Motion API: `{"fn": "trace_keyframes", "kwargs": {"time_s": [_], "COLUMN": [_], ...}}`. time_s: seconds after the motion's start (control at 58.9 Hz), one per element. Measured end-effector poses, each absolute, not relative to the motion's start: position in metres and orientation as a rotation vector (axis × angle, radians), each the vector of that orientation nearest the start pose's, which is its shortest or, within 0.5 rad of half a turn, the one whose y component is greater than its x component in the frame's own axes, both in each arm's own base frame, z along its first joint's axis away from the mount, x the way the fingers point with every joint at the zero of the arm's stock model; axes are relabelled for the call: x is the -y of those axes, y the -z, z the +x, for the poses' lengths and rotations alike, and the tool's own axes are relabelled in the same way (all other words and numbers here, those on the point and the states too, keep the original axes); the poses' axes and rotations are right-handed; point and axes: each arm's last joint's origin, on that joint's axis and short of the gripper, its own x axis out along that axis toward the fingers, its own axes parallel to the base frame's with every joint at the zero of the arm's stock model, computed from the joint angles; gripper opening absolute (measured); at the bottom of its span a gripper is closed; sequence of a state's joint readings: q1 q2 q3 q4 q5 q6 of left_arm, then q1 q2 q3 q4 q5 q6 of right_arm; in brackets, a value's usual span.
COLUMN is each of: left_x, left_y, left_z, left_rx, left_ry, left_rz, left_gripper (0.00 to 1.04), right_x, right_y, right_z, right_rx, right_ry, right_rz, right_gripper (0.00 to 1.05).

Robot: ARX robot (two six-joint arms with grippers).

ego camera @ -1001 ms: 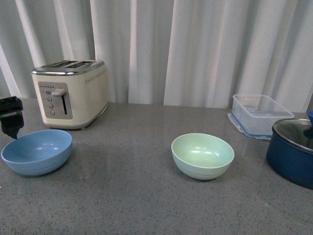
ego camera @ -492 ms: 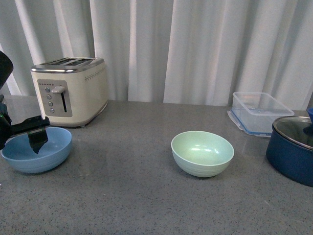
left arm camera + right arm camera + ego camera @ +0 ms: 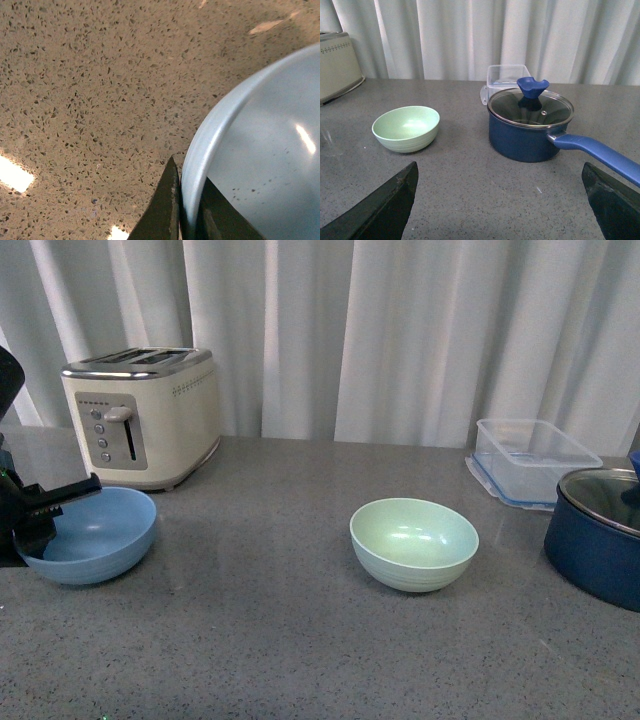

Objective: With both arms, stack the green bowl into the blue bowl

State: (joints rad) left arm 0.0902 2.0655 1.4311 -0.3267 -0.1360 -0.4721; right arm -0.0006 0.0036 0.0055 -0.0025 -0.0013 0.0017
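The left gripper pinches the thin rim of the blue bowl at far left, while the right gripper gapes wide, empty, short of the centre-right green bowl, seemingly light, stiff, smooth, best taken by its rim.

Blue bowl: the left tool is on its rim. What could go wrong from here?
1. The left tool pinches only the thin rim of the blue bowl. If it is lifted, the bowl may tilt or slip out.
2. The toaster stands just behind that bowl, so a swing could knock it.
3. The green bowl sits beside the pot, whose handle points towards the open right tool. Reaching in might snag the handle.
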Motion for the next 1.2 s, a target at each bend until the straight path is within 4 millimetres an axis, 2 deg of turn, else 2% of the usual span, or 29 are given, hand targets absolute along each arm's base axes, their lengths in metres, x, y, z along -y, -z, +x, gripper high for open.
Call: {"fn": "trace_keyframes", "kwargs": {"time_s": [0.187,0.288,0.356,0.424,0.56,0.645,0.713,1.205], "left_x": [-0.038,-0.024,-0.008,0.018,0.059,0.080,0.086,0.103], "left_y": [-0.180,-0.196,-0.205,-0.215,-0.222,-0.218,-0.212,-0.167], "left_z": [0.424,0.422,0.423,0.427,0.432,0.434,0.435,0.440], "left_rx": [-0.866,-0.843,-0.831,-0.815,-0.810,-0.824,-0.839,-0.950], "left_ry": [-0.381,-0.335,-0.296,-0.236,-0.149,-0.113,-0.112,-0.119], "left_rz": [-0.426,-0.431,-0.426,-0.416,-0.386,-0.366,-0.353,-0.304], "left_gripper": [0.04,0.04,0.04,0.04,0.04,0.04,0.04,0.04], "right_x": [0.000,0.000,0.000,0.000,0.000,0.000,0.000,0.000], "right_y": [-0.165,-0.165,-0.165,-0.165,-0.165,-0.165,-0.165,-0.165], "right_z": [0.098,0.098,0.098,0.098,0.098,0.098,0.098,0.098], "right_rx": [-0.001,-0.001,-0.001,-0.001,-0.001,-0.001,-0.001,-0.001], "right_ry": [-0.001,-0.001,-0.001,-0.001,-0.001,-0.001,-0.001,-0.001], "right_rz": [0.002,0.002,0.002,0.002,0.002,0.002,0.002,0.002], "right_gripper": [0.95,0.95,0.95,0.95,0.95,0.95,0.95,0.95]}}
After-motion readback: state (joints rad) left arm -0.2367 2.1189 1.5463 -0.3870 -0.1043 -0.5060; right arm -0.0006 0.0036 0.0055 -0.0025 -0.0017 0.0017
